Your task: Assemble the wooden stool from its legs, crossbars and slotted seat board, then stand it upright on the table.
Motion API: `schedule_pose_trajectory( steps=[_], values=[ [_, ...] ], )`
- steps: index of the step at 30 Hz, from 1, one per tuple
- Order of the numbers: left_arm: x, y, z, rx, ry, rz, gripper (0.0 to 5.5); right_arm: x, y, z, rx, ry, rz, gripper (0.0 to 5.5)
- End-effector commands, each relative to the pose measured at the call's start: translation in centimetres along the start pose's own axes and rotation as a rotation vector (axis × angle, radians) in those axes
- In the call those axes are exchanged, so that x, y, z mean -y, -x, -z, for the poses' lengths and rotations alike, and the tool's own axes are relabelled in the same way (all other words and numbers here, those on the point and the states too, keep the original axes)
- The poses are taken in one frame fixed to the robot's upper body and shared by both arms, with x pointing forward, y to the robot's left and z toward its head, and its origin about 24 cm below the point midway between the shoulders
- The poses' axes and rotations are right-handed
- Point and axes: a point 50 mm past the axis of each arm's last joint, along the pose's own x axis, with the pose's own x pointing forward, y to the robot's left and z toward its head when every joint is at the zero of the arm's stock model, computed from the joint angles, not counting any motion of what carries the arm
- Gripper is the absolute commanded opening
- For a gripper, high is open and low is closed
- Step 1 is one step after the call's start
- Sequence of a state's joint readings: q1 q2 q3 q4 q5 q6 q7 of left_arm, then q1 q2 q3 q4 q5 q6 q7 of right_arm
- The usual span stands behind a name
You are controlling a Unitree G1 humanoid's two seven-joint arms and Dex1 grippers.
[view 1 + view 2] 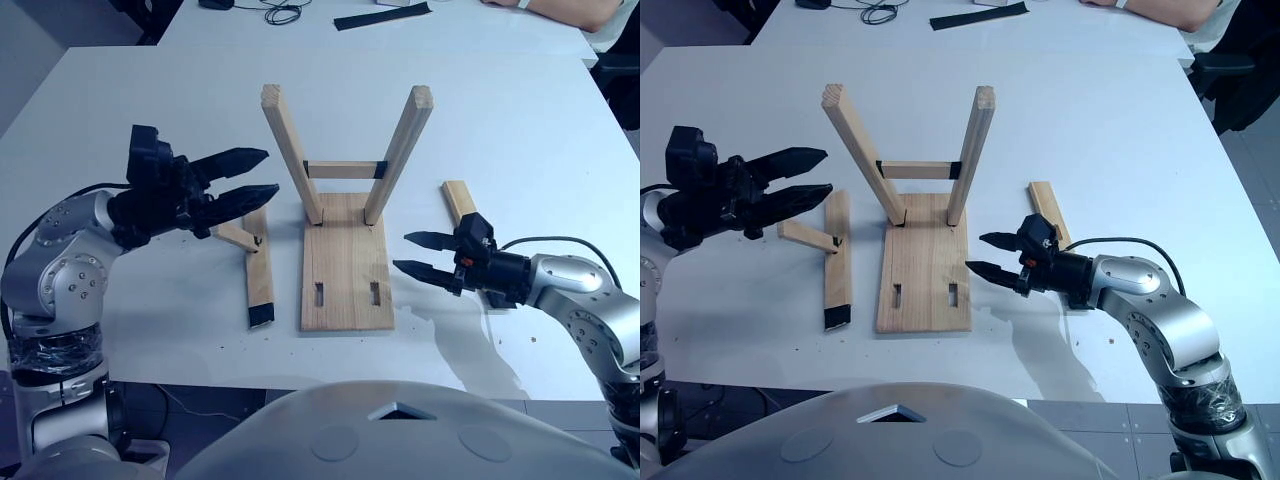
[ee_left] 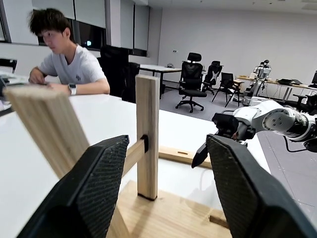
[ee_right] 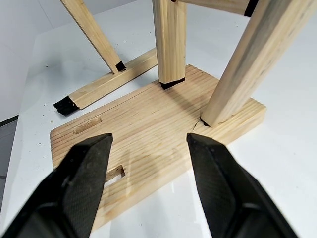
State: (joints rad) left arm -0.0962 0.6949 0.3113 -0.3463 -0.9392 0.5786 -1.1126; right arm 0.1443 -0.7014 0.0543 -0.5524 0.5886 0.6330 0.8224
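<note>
Loose leg (image 1: 456, 198) partly behind right end effector (image 1: 402, 252), upright legs (image 3: 170, 39) cut by right wrist view's edge

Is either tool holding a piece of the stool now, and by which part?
Nothing is held. The left tool and the right tool are both open, one on each side of the seat board, with nothing between their fingers.
</note>
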Motion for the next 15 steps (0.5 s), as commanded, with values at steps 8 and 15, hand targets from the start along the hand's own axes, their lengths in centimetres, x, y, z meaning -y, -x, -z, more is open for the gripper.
schedule_pose_trajectory(
  steps=[8, 15],
  values=[
    [0.1, -0.4, -4.4, 0.045, -0.094, 0.053, 2.91, -0.6, 0.1, -1.5, 0.039, 0.024, -0.024, 2.77],
    [0.3, -0.2, 0.8, 0.007, 0.025, 0.017, 2.91, -0.4, -0.1, -1.3, 0.023, 0.018, -0.043, 2.77]
  ],
)
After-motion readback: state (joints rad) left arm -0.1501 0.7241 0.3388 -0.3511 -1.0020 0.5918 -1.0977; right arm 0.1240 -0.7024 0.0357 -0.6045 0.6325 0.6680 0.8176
